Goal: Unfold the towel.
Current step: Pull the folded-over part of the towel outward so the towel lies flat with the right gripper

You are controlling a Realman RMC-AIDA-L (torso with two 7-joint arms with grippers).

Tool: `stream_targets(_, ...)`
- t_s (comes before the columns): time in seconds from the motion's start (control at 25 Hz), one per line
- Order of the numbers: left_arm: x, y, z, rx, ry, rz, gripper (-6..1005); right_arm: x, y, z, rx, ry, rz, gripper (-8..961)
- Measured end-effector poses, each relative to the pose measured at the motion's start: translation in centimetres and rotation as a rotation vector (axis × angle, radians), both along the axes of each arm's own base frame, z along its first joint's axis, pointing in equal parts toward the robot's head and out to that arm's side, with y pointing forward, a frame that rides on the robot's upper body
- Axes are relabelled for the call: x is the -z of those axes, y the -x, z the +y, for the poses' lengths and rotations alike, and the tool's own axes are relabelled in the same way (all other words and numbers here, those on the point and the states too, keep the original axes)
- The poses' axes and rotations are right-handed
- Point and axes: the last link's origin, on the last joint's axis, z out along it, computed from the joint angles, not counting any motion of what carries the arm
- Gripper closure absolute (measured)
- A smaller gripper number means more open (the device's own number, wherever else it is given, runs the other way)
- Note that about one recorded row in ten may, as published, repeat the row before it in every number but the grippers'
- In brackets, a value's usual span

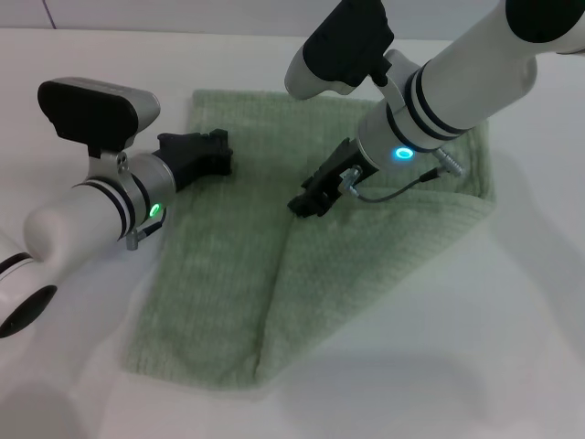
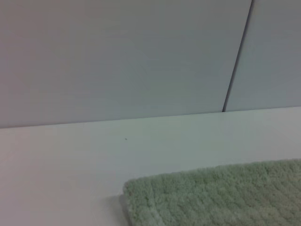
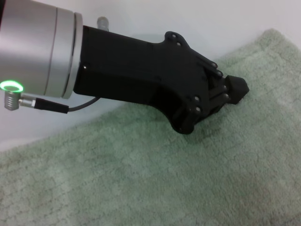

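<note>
The towel [image 1: 219, 274] is a pale sage-green terry cloth lying on the white table [image 1: 512, 347]. Its right part is folded over in a diagonal flap [image 1: 384, 247], whose corner lies near the towel's middle. My right gripper [image 1: 300, 207] is down at that flap corner, and its fingers are still partly open at the cloth. My left gripper [image 1: 219, 151] is over the towel's far left part. In the right wrist view the left gripper [image 3: 236, 88] is shut, with its tips on the towel [image 3: 155, 183] and nothing between them. The left wrist view shows a towel corner [image 2: 216, 197].
The white table [image 2: 70, 169] runs on all sides of the towel. A pale wall [image 2: 117, 56] with a vertical seam stands behind it. The right forearm hangs over the towel's far half.
</note>
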Motion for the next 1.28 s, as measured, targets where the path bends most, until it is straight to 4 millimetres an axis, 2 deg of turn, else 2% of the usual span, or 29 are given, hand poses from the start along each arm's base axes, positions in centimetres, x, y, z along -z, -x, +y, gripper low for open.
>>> stream_targets(0.04, 0.0, -0.1, -0.1, 0.001, 0.0, -0.005, 1000, 0.0, 0.0, 0.0, 0.002, 0.001, 0.0, 631)
stream_targets(0.68, 0.0, 0.1, -0.2, -0.001, -0.001, -0.006, 1001, -0.1, 0.1, -0.3, 0.003, 0.02, -0.006, 694)
stream_targets(0.88, -0.1, 0.1, -0.1, -0.001, -0.002, -0.005, 1001, -0.3, 0.6, -0.4, -0.017, 0.026, -0.001, 933)
stream_targets(1.08, -0.2, 0.3, -0.2, -0.006, -0.005, -0.006, 1001, -1.1, 1.6, -0.9, -0.058, 0.048, 0.012, 936)
stream_targets(1.28, -0.2, 0.4, -0.2, -0.009, -0.008, -0.007, 1001, -2.8, 2.2, -1.7, -0.099, 0.045, -0.014, 936)
